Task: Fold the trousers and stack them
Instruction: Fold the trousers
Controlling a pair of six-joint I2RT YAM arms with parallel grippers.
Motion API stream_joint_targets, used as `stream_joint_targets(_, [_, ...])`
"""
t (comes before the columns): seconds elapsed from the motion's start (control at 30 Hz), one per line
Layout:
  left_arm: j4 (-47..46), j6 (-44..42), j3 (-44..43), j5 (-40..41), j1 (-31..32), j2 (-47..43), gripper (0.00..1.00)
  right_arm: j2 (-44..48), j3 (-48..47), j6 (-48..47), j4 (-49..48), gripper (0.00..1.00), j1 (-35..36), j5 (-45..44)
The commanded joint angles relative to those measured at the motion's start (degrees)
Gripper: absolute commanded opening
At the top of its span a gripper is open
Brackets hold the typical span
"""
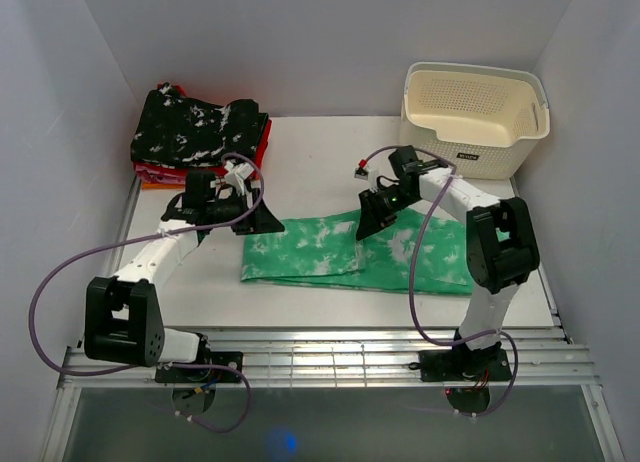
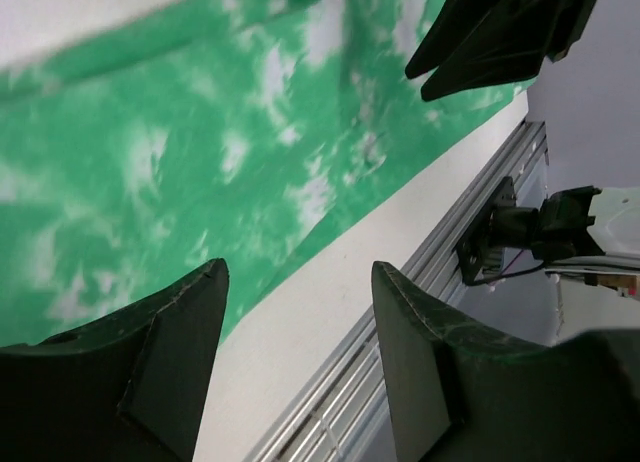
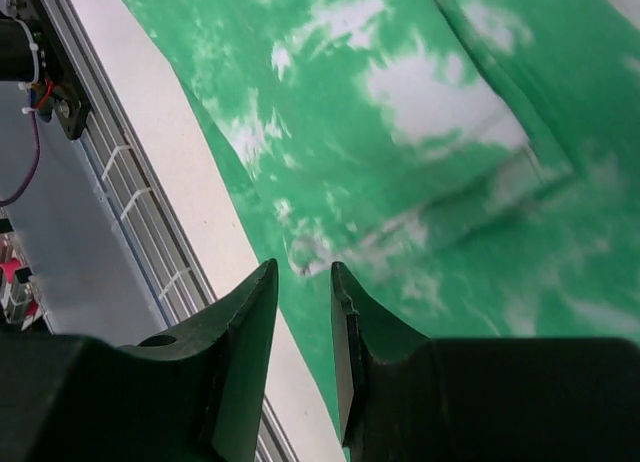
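Note:
The trousers [image 1: 340, 252], bright green with white blotches, lie flat as a long folded band across the middle of the table. My left gripper [image 1: 262, 219] hovers over their left end. In the left wrist view it [image 2: 300, 265] stands wide open with nothing between its fingers, and the trousers [image 2: 200, 162] fill the space beyond. My right gripper [image 1: 372, 222] is above the trousers' middle. In the right wrist view its jaws [image 3: 302, 264] stand a narrow gap apart with nothing in it, just over a folded hem of the trousers [image 3: 400, 132].
A stack of folded clothes [image 1: 200, 127], black speckled on red and orange, sits at the back left. A cream basket [image 1: 475, 117] stands at the back right. A metal rail [image 1: 320, 357] runs along the table's near edge.

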State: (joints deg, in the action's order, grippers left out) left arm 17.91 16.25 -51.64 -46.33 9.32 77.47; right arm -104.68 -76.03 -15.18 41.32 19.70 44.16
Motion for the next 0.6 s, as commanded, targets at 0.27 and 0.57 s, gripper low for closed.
stream_joint_targets(0.27, [2.8,-8.2,9.6,-2.4,-6.7,8.1,0.67,-2.6,3.3,5.9,-6.0,0.37,4.9,-3.7])
stream_joint_targets(0.57, [2.5,-8.8,8.0,-2.4,-6.8,8.1,0.80,5.8,11.2,14.7,-11.4,0.74,4.4,-13.0])
